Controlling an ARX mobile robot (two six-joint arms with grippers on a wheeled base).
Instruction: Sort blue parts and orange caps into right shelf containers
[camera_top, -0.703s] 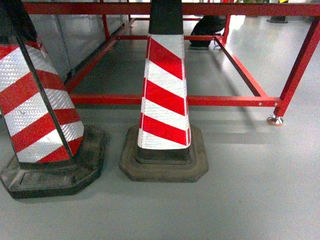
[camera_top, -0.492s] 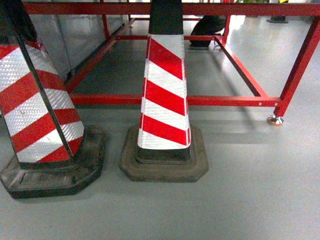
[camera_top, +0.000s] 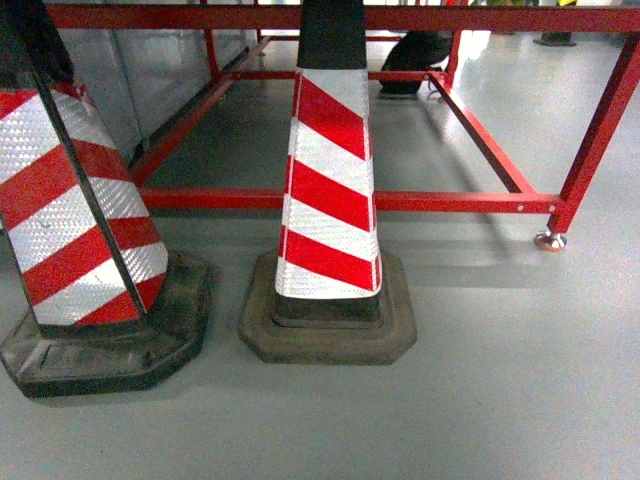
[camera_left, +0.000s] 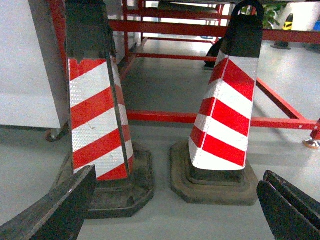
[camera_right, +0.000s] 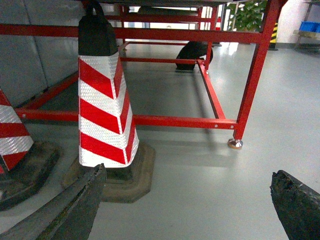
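Nothing has shifted since earlier. Behind stands the red tube frame (camera_top: 340, 200); before it, two striped traffic cones (camera_top: 330, 200) (camera_top: 70, 210). Left gripper (camera_left: 175, 210) and right gripper (camera_right: 195, 210) gape wide, holding nothing. No caps or crates show.

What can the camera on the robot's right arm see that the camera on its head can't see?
Only the right wrist view shows the right gripper's two dark fingers, spread wide with nothing between them, a green plant far off, and blue bins at the far right edge. Only the head view shows the left cone's whole black base. Both show the middle striped cone, the red tube frame behind it with its small metal foot, and the grey floor.
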